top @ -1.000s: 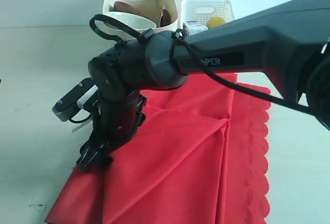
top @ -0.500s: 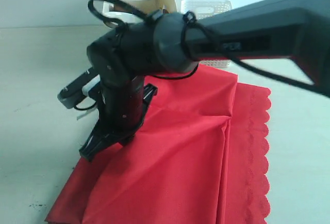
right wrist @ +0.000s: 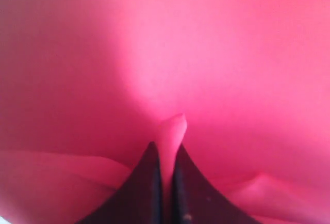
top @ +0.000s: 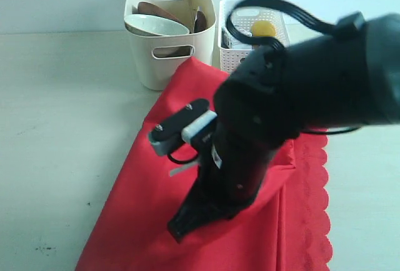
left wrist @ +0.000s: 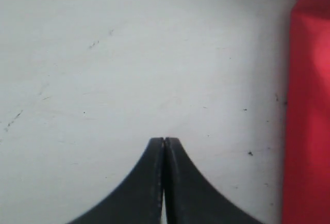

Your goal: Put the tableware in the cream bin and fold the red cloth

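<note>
The red cloth (top: 150, 177) lies spread on the table, its scalloped edge on the right. My right gripper (top: 177, 228) points down onto the cloth near the front. In the right wrist view it (right wrist: 165, 149) is shut on a pinched fold of the red cloth (right wrist: 206, 53). The cream bin (top: 150, 59) stands behind the cloth's far corner and holds a pale bowl (top: 156, 25) and a brown plate (top: 155, 10). My left gripper (left wrist: 164, 140) is shut on nothing over bare table, with the red cloth (left wrist: 309, 105) beside it. It does not show in the exterior view.
A white lattice basket (top: 229, 55) stands right of the cream bin, with a lemon (top: 262, 27) inside. My right arm (top: 312, 83) reaches in from the right and hides the middle of the cloth. Bare table (top: 56, 127) lies left of the cloth.
My right gripper closed on the cloth near its left edge, then swung right and toward the front. The arm no longer hides the bin.
</note>
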